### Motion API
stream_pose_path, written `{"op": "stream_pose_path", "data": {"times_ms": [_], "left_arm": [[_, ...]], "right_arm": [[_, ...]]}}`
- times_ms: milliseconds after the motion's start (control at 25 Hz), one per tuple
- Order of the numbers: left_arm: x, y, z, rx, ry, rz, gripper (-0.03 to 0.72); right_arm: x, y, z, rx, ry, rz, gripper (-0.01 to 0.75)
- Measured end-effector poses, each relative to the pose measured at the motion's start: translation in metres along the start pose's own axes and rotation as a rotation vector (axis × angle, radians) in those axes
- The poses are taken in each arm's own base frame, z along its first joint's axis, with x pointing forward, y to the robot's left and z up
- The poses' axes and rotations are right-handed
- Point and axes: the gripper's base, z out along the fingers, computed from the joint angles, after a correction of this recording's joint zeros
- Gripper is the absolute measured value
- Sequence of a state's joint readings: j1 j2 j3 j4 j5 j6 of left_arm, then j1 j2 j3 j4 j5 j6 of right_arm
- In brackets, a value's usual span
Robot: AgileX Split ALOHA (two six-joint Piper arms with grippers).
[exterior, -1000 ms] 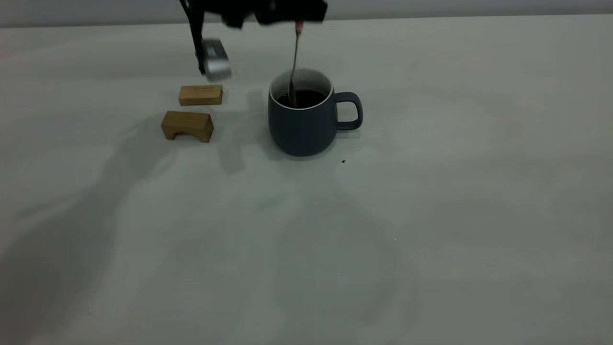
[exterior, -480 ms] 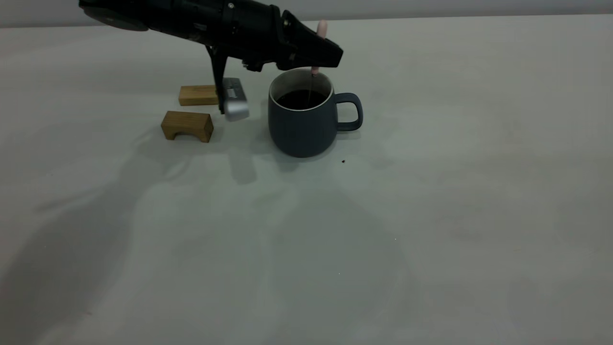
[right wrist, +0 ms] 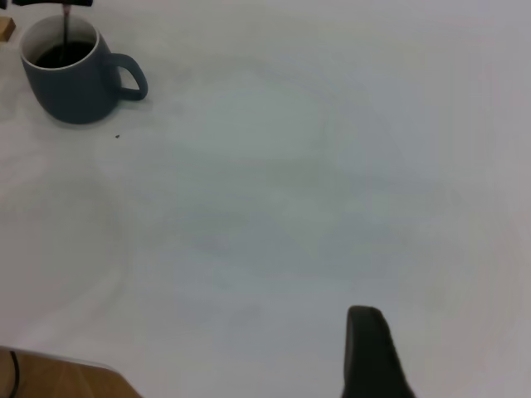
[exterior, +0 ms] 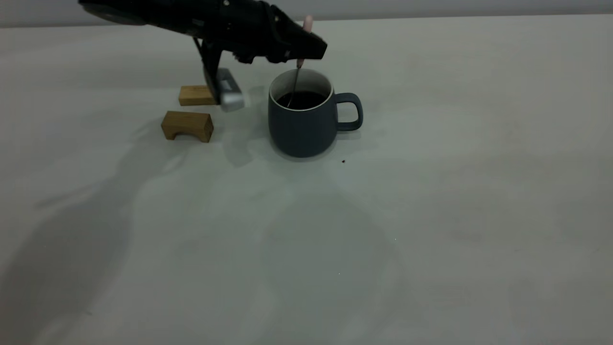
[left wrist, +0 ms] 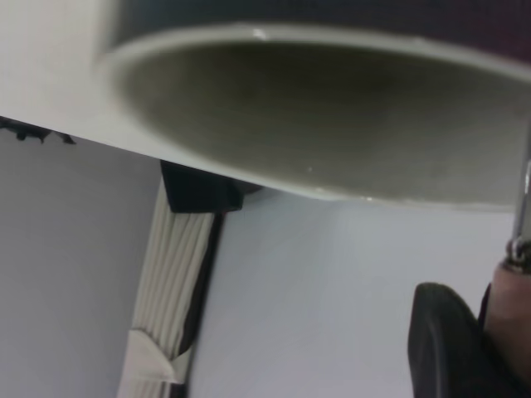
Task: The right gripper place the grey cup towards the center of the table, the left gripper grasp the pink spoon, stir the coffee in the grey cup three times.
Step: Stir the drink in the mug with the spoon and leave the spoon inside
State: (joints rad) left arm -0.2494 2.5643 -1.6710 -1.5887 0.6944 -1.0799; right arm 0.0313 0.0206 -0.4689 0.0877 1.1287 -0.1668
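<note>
The left gripper was clamped on the spoon just above the cup, the pink handle tip poking up past the black fingers and the thin metal neck slanting down into the coffee. Against half a second before, the gripper had shifted a little toward the view's left and slightly higher, so more of the neck showed, now leaning toward the cup's near-left inner wall. The silver block hanging under the arm had swung up and left too, covering the end of the flat wooden block. The cup itself had not moved.

No writing or label could be read anywhere.

The cup was a rounded, matte slate-grey mug with a loop handle pointing to the view's right, a white inside and a thin pale rim, standing on the table, a plain, pale, matte surface. A tiny dark speck lay just in front of the cup. Left of the cup sat the flat block and, nearer the camera, an arch-shaped wooden block, apart from each other.

The right gripper showed only one dark finger in its wrist view, well away from the cup; whether it was open or closed could not be told.
</note>
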Motion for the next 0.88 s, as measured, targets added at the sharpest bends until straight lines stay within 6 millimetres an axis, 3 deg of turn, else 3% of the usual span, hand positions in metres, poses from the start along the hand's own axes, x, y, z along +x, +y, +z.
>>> {"op": "stream_pose_path", "data": {"times_ms": [240, 400, 560, 880], "left_arm": [[0.005, 0.015, 0.022, -0.064, 0.016, 0.026, 0.112], [0.008, 0.026, 0.025, -0.153, 0.028, 0.049, 0.112], [0.0, 0.028, 0.018, -0.228, -0.022, 0.066, 0.112], [-0.012, 0.003, -0.007, -0.185, -0.059, -0.009, 0.112]], "right_arm": [[0.0, 0.0, 0.0, 0.0, 0.0, 0.0, 0.491], [0.0, 0.0, 0.0, 0.0, 0.0, 0.0, 0.491], [0.0, 0.0, 0.0, 0.0, 0.0, 0.0, 0.491], [0.0, 0.0, 0.0, 0.0, 0.0, 0.0, 0.491]]}}
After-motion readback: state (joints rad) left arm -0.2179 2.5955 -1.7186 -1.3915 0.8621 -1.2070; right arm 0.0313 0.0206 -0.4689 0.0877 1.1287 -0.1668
